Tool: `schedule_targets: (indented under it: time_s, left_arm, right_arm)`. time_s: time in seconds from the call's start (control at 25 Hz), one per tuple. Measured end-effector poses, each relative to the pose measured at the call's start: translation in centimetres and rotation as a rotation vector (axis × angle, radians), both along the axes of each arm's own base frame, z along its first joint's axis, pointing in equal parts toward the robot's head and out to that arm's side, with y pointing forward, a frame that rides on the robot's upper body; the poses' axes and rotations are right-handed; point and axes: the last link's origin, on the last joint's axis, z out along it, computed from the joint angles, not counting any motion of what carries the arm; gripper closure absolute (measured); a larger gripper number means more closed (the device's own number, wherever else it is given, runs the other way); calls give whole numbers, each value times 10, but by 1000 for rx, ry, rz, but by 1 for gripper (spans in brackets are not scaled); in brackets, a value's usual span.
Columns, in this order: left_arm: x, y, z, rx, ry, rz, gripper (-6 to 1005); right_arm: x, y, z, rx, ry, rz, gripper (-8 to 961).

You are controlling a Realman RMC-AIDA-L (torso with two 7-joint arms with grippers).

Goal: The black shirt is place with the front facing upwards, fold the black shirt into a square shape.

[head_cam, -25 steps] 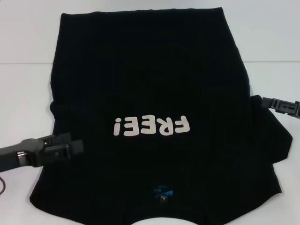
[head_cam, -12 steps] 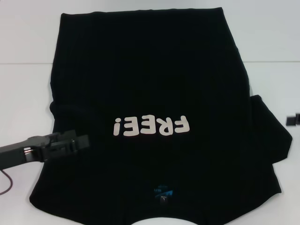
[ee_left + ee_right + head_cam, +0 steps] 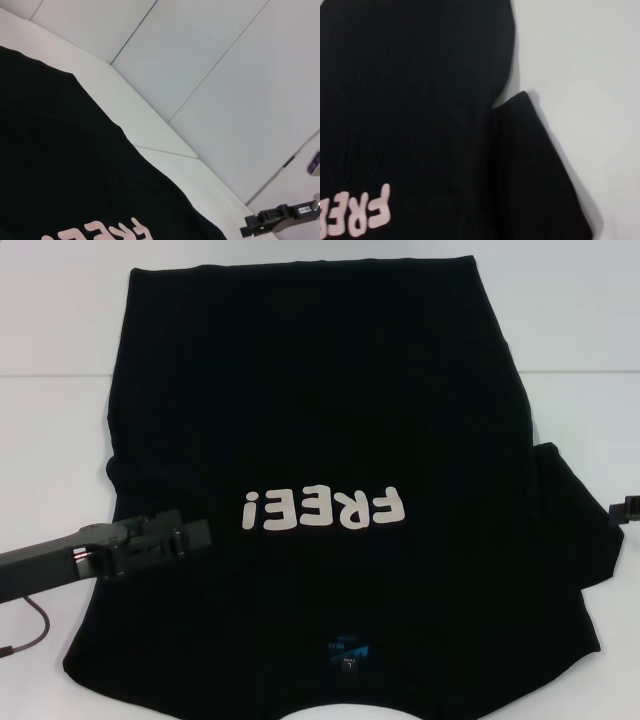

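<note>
One black shirt (image 3: 320, 440) lying print-up on white desk (image 3: 50, 460), left gripper (image 3: 185, 537) hovering over its left side, right gripper (image 3: 628, 508) sitting at right edge, left gripper's jaws open, right jaws' state impossible to tell.

The left tool (image 3: 185, 537) reaches in low from the left side, arm nearly horizontal. The right tool (image 3: 627, 508) shows only at the right edge.

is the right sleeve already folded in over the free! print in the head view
No. The right sleeve of the black shirt lies along its right edge, well clear of the white FREE! print.
</note>
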Motion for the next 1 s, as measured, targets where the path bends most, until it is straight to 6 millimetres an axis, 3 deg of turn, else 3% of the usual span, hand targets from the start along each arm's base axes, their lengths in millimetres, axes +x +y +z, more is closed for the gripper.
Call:
schedule_targets:
  time_s: [1.0]
  left_arm:
    - [-3,-2,-1,1,-17,31,199]
  right_arm:
    - [-3,14,-29,-26,-81,22,121]
